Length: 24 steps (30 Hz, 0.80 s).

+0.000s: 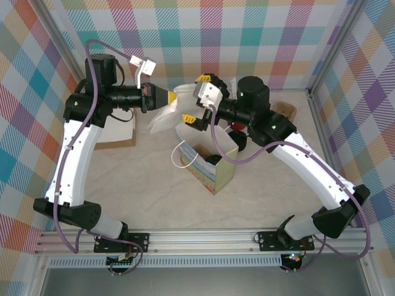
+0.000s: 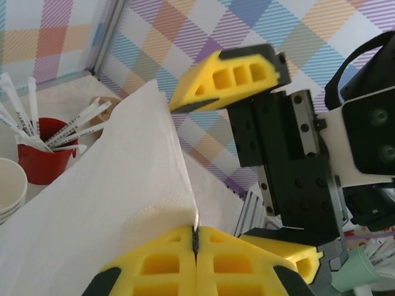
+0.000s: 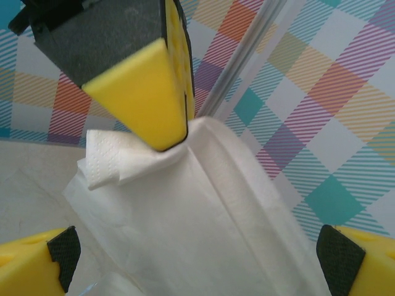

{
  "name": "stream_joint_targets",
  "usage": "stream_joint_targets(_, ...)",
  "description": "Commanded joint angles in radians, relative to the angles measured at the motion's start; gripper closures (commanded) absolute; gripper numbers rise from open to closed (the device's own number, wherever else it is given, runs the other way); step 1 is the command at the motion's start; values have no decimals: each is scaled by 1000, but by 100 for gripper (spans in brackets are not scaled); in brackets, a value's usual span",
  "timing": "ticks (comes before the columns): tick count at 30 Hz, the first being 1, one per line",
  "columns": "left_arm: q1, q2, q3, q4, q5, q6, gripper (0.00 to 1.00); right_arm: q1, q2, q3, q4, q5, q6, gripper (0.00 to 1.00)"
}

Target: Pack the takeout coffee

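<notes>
The left fingers (image 2: 196, 238) are pressed tight together on the edge of a white paper napkin (image 2: 111, 197), holding it up in the air so it hangs as a loose sheet. The right fingers (image 1: 194, 98) stand wide apart around the napkin's far end. Both yellow pads stay clear of it, so nothing is gripped there yet. To me it looks like a hand-over, or one arm steadying the sheet for the other, set up right above the bag so the napkin can drop straight in.

Below them the paper bag (image 1: 217, 176) stands upright on the worktop (image 1: 142, 179), mouth open. A dark round shape inside it looks like the black lid of the takeout coffee (image 1: 213, 160) — already packed, I'd say, though I can't be sure. Off to the side a red cup (image 2: 40, 161) holds white stirrers (image 2: 65, 128).
</notes>
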State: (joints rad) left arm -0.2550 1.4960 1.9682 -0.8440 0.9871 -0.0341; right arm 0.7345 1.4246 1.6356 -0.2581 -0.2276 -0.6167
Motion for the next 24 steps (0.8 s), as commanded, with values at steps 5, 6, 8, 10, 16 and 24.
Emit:
stream_joint_targets(5,-26,3,35,-37,84,69,100,14,75,128,-112,-27,-113,0)
stream_joint_targets(6,-27,2,37,-36,88,71,100,15,88,141,-132,-26,-116,0)
stream_joint_targets(8,-27,0,37,-36,91,75,100,15,109,159,-161,-19,-124,0)
stream_joint_targets(10,-27,-2,38,-38,93,81,100,14,131,177,-187,-5,-128,2)
stream_joint_targets(16,-27,-11,38,-46,85,93,100,15,191,262,-290,34,-134,32)
stream_joint_targets(24,-27,-26,34,-11,14,57,95,11,209,329,-319,93,-101,100)
